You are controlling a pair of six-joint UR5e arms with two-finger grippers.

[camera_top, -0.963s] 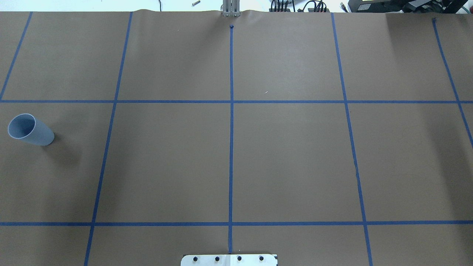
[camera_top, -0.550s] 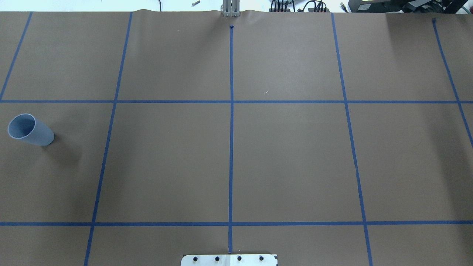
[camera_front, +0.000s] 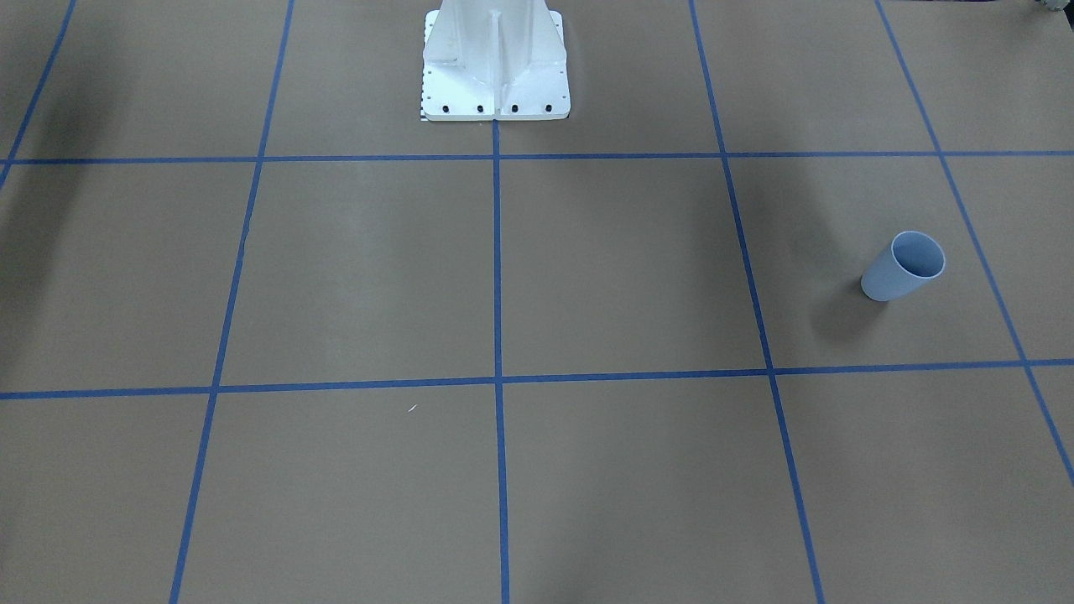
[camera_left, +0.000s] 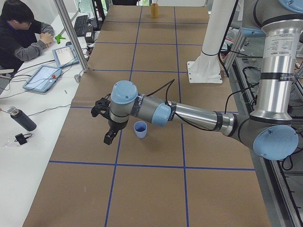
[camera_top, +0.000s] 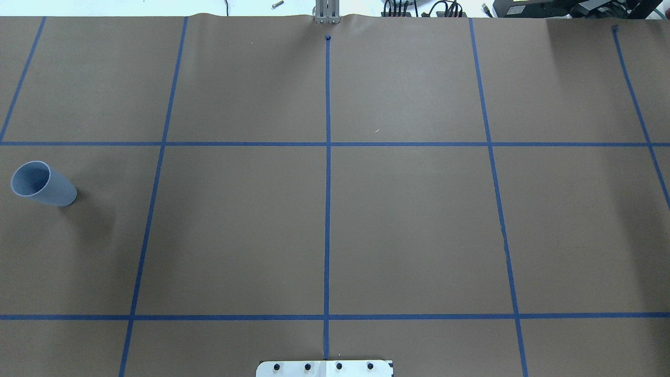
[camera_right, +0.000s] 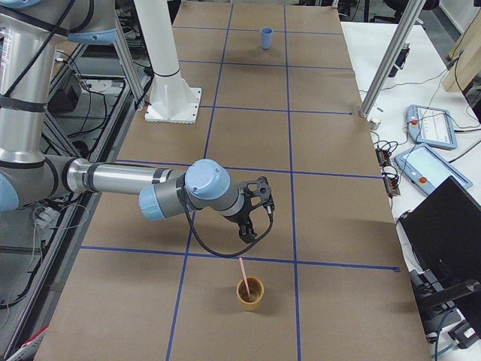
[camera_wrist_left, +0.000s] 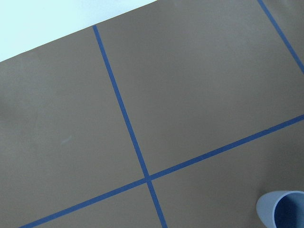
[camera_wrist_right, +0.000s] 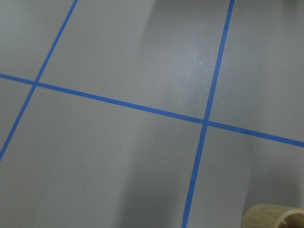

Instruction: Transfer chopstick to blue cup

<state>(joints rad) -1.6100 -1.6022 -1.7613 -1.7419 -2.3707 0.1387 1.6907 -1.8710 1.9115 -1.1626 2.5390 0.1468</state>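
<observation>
Chopstick (camera_right: 242, 272) pickup — from tan cup (camera_right: 251, 293).
I'd pinch it high, lift straight; right jaws' opening I cannot tell.

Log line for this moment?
chopstick in tan cup | blue cup upright, empty | left pincer near blue cup | right pincer near tan cup

one chopstick (camera_right: 243, 272), two cups (camera_top: 44, 185) (camera_right: 251, 295) — blue, tan
</observation>
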